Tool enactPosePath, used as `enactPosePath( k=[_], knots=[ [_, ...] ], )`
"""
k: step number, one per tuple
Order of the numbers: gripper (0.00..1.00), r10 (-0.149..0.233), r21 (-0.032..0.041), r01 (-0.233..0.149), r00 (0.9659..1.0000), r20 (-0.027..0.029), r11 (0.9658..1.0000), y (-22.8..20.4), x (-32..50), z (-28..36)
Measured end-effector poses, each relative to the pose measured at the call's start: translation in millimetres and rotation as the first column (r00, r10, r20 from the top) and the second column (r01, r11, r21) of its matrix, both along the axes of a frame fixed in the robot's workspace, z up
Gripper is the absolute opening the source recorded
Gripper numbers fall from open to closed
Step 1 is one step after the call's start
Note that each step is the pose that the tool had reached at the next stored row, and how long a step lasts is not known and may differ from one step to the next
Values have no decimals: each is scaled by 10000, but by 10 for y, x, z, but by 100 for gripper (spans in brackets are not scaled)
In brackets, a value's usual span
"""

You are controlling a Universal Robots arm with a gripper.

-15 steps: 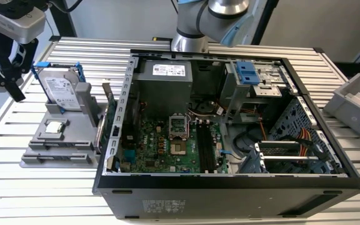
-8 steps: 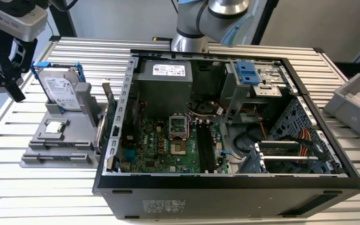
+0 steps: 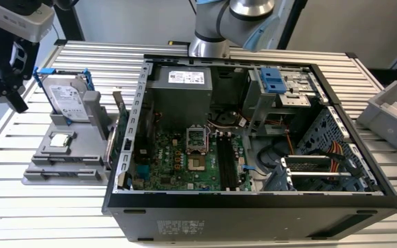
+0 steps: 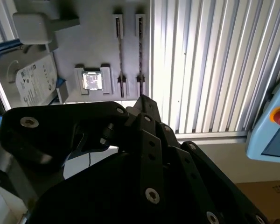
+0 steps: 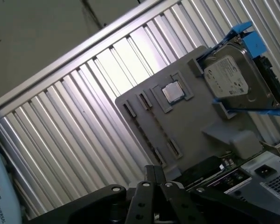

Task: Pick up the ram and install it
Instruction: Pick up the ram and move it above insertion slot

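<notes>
My black gripper [image 3: 18, 105] hangs at the exterior view's far left, above and left of the grey parts holder [image 3: 43, 168]. In both wrist views its fingertips [image 4: 143, 100] [image 5: 151, 169] meet, shut, with nothing seen between them. The ram is in view. The holder's two long narrow slots [image 4: 129, 51] [image 5: 151, 128] each hold a ram stick. The open computer case [image 3: 254, 204] lies on the table with its green motherboard [image 3: 178, 165] showing, and the board's long black slots [image 3: 226, 161] run side by side near its middle.
A silver hard drive in a blue frame [image 3: 67, 101] [image 5: 233, 79] stands on the holder, with a small square silver chip [image 3: 60, 139] [image 4: 92, 80] beside it. A thin green card [image 3: 119, 134] stands against the case's outer wall. A grey bin [image 3: 395, 111] sits at the right.
</notes>
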State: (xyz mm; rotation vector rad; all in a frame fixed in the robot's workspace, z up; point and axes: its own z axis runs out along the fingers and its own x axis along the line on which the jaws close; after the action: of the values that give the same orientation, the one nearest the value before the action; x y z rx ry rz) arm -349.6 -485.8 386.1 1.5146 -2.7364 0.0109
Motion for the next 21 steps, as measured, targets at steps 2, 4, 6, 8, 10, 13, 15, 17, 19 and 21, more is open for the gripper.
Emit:
enactPosePath(
  k=[2,4,6,8,10,13,15,17,19,21],
  knots=[
    [0,236,-19,-236,9997,0,9997,0,0,0],
    [0,480,-38,-480,9988,-1,9988,0,0,0],
    [0,713,-55,-713,9975,-2,9974,0,0,0],
    [0,946,-72,-946,9955,-4,9955,0,0,0],
    [0,1174,-86,-1174,9931,-5,9930,0,0,0],
    [0,1532,-105,-1532,9882,-8,9881,0,0,0],
    [0,1787,-115,-1787,9839,-11,9838,0,0,0],
    [0,2052,-119,-2052,9787,-12,9787,0,0,0],
    [0,2345,-119,-2345,9721,-10,9720,0,0,0],
    [0,2634,-119,-2634,9647,-11,9646,0,0,0]
  ],
)
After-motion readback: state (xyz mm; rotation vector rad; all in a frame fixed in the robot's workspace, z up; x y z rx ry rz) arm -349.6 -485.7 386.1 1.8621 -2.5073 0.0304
